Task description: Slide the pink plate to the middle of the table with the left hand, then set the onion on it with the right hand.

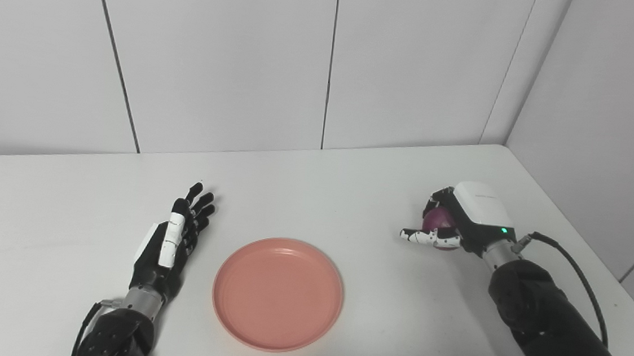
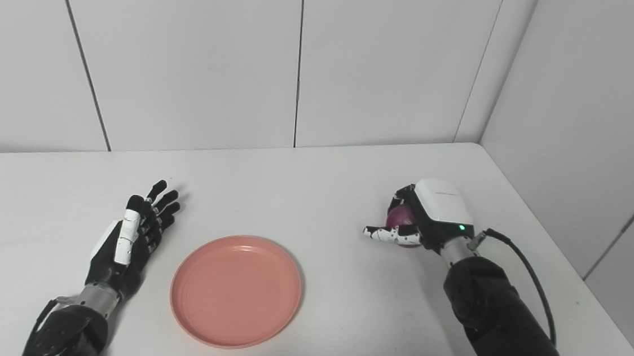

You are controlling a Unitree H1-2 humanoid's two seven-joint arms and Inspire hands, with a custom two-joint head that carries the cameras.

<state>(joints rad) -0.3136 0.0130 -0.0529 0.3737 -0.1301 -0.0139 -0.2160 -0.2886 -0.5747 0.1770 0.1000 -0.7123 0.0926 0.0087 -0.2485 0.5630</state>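
The pink plate [image 1: 278, 292] lies flat near the table's front middle, with nothing on it. My left hand [image 1: 172, 238] rests on the table just left of the plate, fingers straight and apart, holding nothing and not touching the rim. At the right, my right hand [image 1: 455, 221] is wrapped around the purple onion [image 1: 439, 220], fingers curled over its far side and the thumb stretched along its front. The onion sits low at the table surface, well right of the plate; most of it is hidden by the hand.
The white table [image 1: 316, 189] has a rounded far-left corner and meets grey wall panels at the back and right. A black cable [image 1: 580, 278] loops from my right wrist along the forearm.
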